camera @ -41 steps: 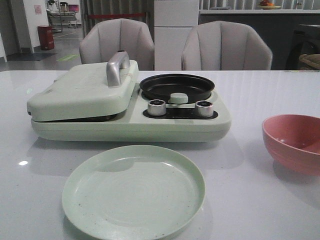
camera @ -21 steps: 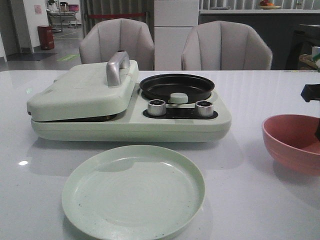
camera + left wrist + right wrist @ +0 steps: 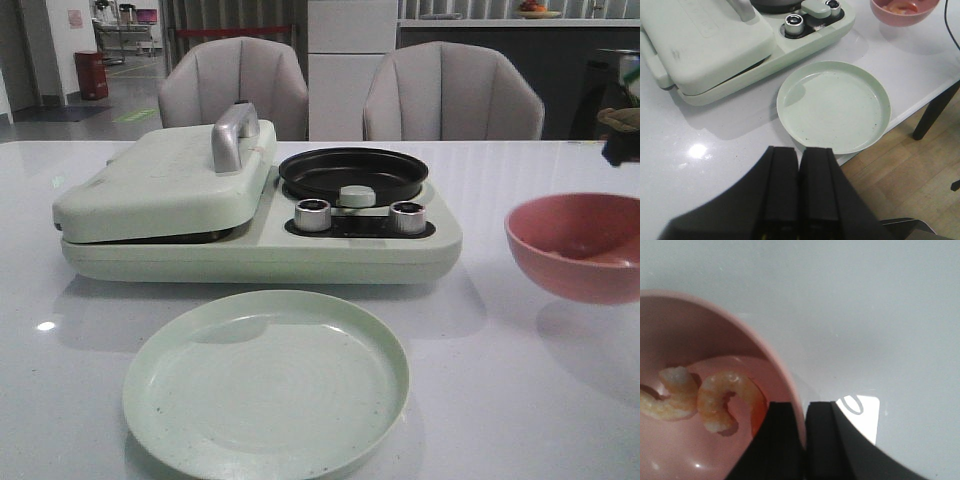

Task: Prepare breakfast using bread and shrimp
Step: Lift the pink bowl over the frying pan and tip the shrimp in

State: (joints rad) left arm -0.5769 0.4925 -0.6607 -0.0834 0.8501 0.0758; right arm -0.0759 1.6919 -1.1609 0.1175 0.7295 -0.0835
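Two curled pale shrimp (image 3: 722,400) lie inside a pink bowl (image 3: 575,245), which hangs tilted above the table at the right. My right gripper (image 3: 805,405) is shut on the bowl's rim (image 3: 790,390), one finger inside and one outside. In the front view only a dark bit of that gripper (image 3: 620,150) shows at the right edge. My left gripper (image 3: 800,150) is shut and holds nothing, hovering over the table's near edge beside the pale green plate (image 3: 867,85). The bread is out of view.
A pale green breakfast maker (image 3: 165,180) stands mid-table with its lid shut, a black round pan (image 3: 353,172) and two metal knobs (image 3: 408,216) on its right half. The green plate (image 3: 150,400) lies in front of it. Two chairs stand behind.
The right gripper came in from the right and took the pink bowl's rim. The bowl has risen off the table and shifted left.
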